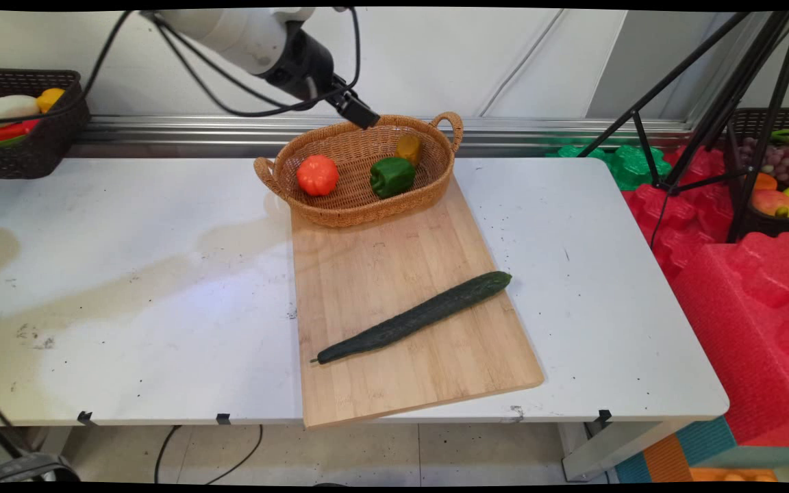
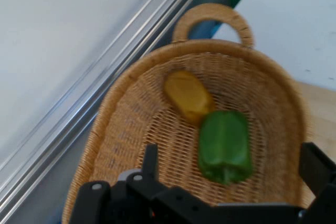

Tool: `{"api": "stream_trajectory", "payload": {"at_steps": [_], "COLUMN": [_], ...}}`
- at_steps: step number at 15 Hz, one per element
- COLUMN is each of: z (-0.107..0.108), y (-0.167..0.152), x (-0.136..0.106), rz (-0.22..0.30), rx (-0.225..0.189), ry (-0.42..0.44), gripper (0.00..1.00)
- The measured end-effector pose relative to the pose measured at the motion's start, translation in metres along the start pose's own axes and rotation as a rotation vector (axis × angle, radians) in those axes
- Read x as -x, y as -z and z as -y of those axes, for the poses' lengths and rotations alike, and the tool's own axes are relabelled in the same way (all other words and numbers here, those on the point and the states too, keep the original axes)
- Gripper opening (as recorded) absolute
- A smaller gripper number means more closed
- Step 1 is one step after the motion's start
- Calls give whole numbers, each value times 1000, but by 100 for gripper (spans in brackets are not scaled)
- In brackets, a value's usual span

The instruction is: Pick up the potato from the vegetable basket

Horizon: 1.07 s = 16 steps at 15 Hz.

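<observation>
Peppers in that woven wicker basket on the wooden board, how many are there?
3. An orange-red pepper lies at the woven wicker basket's left end, a green pepper right of the middle, and a yellow pepper just behind it, touching. None seems hidden.

The gripper [image 1: 366, 121] is hanging empty just over the far rim of an oval wicker basket [image 1: 435, 178], its fingers [image 2: 316, 167] standing spread apart. The basket is sitting at the desk's far edge, on the far end of a wooden cutting board [image 1: 401, 274]. Inside are lying a green pepper [image 1: 392, 176] touching a yellow pepper [image 1: 409, 148], and an orange-red pepper [image 1: 317, 174] apart, toward the basket's left end.
</observation>
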Motion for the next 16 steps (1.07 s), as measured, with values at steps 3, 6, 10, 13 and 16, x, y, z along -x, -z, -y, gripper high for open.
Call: {"api": "stream_trajectory", "payload": {"at_steps": [3,6,10,13,16], "z": [10,18,21,21,19], "y": [-29,-67,-114,-151,-184], "x": [-11,-23,-33,-39,-43], "rz": [25,65,117,158,190], "rx": [-24,-41,-44,-42,-37], "ry": [27,58,92,124,155], "gripper": [100,100,100,100,100]}}
